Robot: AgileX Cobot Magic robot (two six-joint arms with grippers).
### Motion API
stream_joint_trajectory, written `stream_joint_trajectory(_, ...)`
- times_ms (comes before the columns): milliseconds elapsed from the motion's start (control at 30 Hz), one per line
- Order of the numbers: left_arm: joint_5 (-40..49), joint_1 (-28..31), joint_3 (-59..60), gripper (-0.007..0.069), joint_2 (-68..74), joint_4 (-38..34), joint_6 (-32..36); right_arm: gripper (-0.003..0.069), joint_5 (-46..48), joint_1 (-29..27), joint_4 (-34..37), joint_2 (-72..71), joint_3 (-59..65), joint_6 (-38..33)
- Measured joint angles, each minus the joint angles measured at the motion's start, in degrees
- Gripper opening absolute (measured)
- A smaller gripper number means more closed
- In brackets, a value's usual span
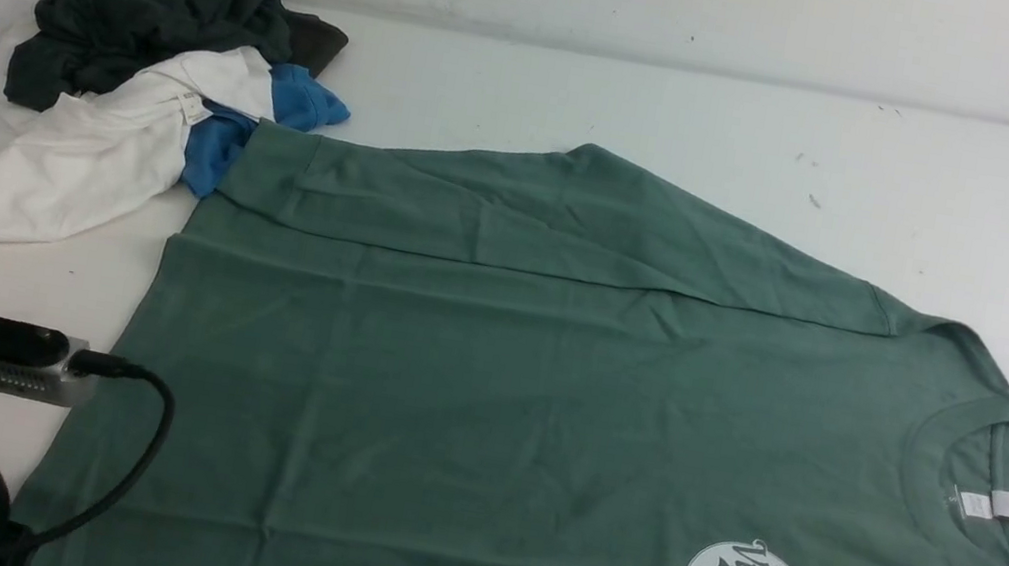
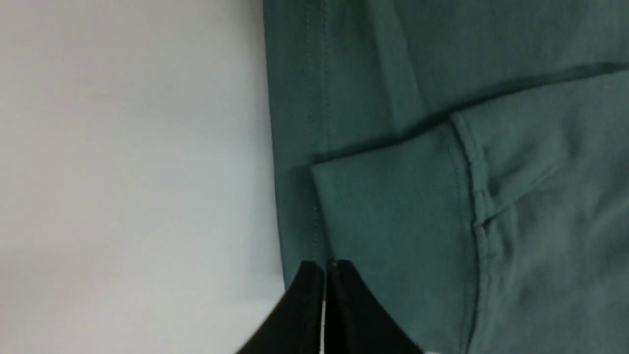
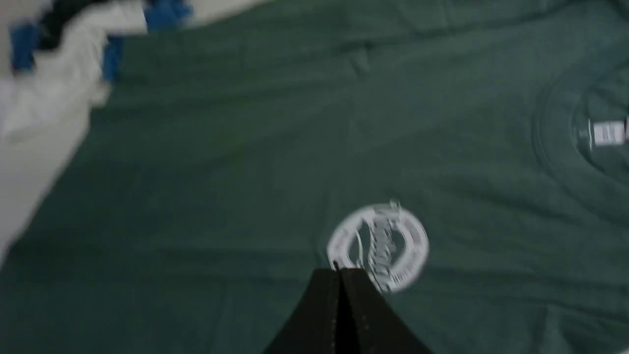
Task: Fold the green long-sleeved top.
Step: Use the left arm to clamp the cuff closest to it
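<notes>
Front view: the green long-sleeved top (image 1: 496,403) lies flat in the middle, with its far sleeve (image 1: 575,223) folded in. The left gripper (image 2: 324,268) is pressed together, empty, by the hem (image 2: 295,147). The right gripper (image 3: 339,273) is pressed together high up, off to the right of the logo (image 3: 378,246). Next, I think, both must open and pinch an edge.

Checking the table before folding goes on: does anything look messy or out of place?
Yes: a crumpled heap of blue, white and dark garments sits far left on the table, and its blue piece meets the cuff of the green long-sleeved top. The top itself lies flat, only lightly creased.
</notes>
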Motion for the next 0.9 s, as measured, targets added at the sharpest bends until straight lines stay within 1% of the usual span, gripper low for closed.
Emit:
stream_joint_trajectory(100,-1.7,0.0,0.0,0.0046,3.1,0.0,-0.3,-0.0008,5.2,0.0,-1.0,7.2,-2.6,-4.5)
stream_joint_trajectory(200,-3.7,0.0,-0.1,0.0129,6.3,-0.5,-0.3,-0.0008,6.5,0.0,-0.2,11.8,-2.9,-6.6)
stream_joint_trajectory(233,-3.7,0.0,-0.1,0.0142,6.5,-0.5,-0.3,-0.0008,6.6,0.0,0.1,12.0,-2.9,-6.7)
stream_joint_trajectory(267,-4.4,0.0,-0.1,0.0201,8.0,-1.2,-0.3,-0.0008,6.6,0.0,1.4,13.8,-2.9,-8.1)
stream_joint_trajectory(367,-5.2,0.0,-0.1,0.0312,9.6,-2.3,-0.2,-0.0008,6.2,0.0,4.1,14.8,-2.9,-10.3)
stream_joint_trajectory(400,-5.5,0.0,-0.1,0.0337,9.8,-2.6,0.0,-0.0008,5.9,0.0,5.0,14.8,-2.9,-10.9)
stream_joint_trajectory(433,-5.6,0.0,-0.1,0.0343,9.8,-2.7,0.0,-0.0008,6.0,0.0,5.0,14.8,-2.9,-11.1)
stream_joint_trajectory(467,-6.1,0.0,-0.1,0.0382,10.1,-3.4,0.3,-0.0008,5.4,0.0,6.5,14.8,-2.9,-12.4)
stream_joint_trajectory(533,-6.2,0.0,-0.1,0.0398,10.4,-4.0,0.6,-0.0008,4.8,0.0,7.4,14.8,-2.9,-13.3)
stream_joint_trajectory(600,-6.2,0.0,-0.1,0.0399,10.7,-4.6,1.1,-0.0008,4.4,0.0,7.9,14.8,-2.9,-13.7)
stream_joint_trajectory(733,-6.4,0.0,-0.1,0.0391,10.7,-4.9,2.7,-0.0008,4.2,0.0,8.2,14.8,-2.9,-15.2)
stream_joint_trajectory(900,-6.6,0.0,-0.1,0.0376,10.7,-5.0,3.0,-0.0008,4.2,0.0,8.2,14.8,-2.9,-15.7)
